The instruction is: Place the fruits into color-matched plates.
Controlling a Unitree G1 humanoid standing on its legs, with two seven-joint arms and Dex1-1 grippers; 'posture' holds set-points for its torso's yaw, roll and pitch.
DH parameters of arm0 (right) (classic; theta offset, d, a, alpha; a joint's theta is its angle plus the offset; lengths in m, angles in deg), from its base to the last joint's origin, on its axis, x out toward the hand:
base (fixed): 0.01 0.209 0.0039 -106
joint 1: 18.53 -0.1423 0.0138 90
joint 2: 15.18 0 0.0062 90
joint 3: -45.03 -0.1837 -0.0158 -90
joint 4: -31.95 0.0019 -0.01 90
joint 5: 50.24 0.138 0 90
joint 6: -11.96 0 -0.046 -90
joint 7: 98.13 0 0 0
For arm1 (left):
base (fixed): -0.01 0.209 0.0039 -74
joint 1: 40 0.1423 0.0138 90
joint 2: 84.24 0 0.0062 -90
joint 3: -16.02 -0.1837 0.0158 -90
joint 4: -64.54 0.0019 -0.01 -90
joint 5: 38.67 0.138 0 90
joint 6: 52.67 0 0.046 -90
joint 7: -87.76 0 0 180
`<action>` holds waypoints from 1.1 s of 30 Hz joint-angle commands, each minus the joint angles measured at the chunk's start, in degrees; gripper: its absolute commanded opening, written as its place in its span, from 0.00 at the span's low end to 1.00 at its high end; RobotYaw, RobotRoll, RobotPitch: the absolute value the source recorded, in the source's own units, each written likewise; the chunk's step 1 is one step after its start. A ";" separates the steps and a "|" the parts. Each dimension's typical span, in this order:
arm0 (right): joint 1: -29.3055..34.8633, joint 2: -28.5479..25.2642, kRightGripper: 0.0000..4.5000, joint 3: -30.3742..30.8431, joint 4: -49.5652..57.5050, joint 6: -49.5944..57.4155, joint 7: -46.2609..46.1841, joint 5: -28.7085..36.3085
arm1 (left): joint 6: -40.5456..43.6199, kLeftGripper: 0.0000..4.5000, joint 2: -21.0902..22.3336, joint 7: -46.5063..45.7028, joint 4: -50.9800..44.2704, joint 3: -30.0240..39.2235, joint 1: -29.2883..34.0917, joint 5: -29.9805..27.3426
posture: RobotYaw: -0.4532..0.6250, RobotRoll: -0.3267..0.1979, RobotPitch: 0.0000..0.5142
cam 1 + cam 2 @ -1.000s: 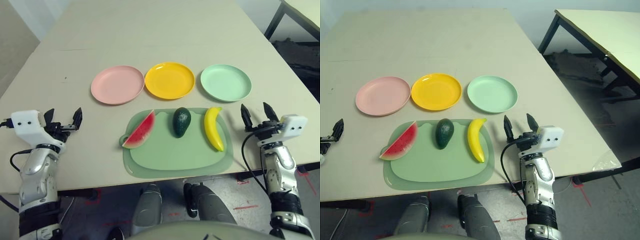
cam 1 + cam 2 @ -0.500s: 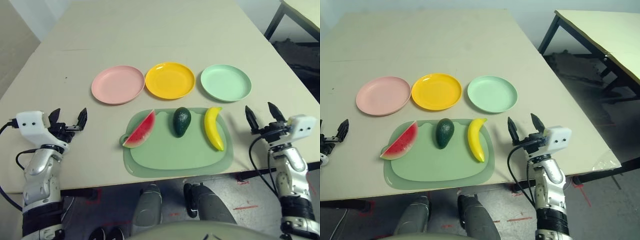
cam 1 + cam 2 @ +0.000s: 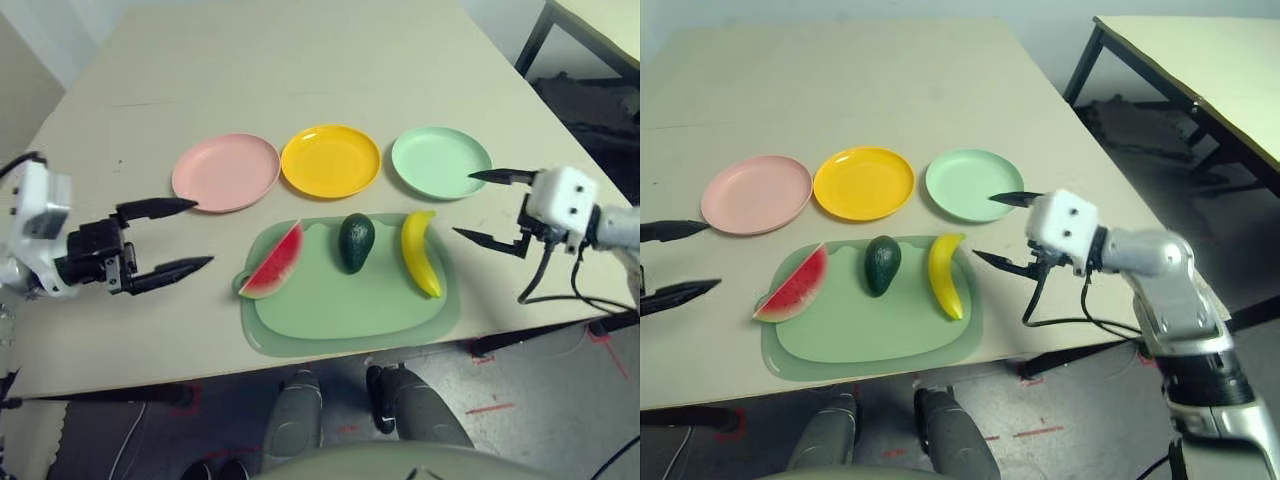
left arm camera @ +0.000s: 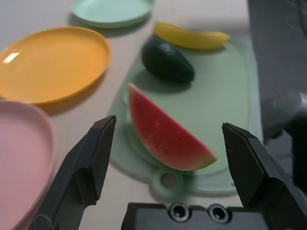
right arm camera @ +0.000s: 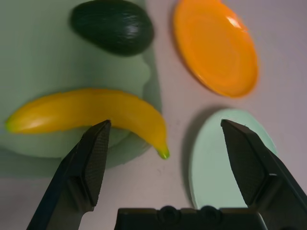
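Fruits all lie on the pale green mat (image 3: 350,315) at the worktop's near edge: watermelon wedge (image 3: 272,262) left, avocado (image 3: 356,242) middle, banana (image 3: 420,252) right. Pink plate (image 3: 225,172), yellow plate (image 3: 330,160) and mint green plate (image 3: 441,162) sit empty just beyond. Left tool (image 3: 165,238) and right tool (image 3: 488,206) are both spread wide, holding nothing. Suggested: left tool straddles the wedge across its thin faces, right tool takes the banana mid-length. Undersides of the fruits are hidden.

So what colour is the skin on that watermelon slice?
Green rind on the watermelon slice; clearest in the left wrist view.
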 commanded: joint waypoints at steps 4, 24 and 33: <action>-10.01 4.92 0.99 10.21 -9.65 -8.13 11.64 -5.99 | 1.52 1.00 -0.12 -0.26 -2.33 -3.70 -2.27 2.09 | 0.46 0.62 0.30; -17.15 14.40 0.99 17.60 -28.96 -21.08 9.07 -21.31 | -0.76 1.00 -3.69 -3.51 -3.89 -3.61 -1.12 4.99 | 0.48 0.62 0.30; -14.68 15.55 0.99 18.43 -25.75 -17.52 10.68 -21.03 | -2.06 1.00 -3.99 -3.27 -2.74 -4.90 -2.59 6.15 | 0.48 0.62 0.31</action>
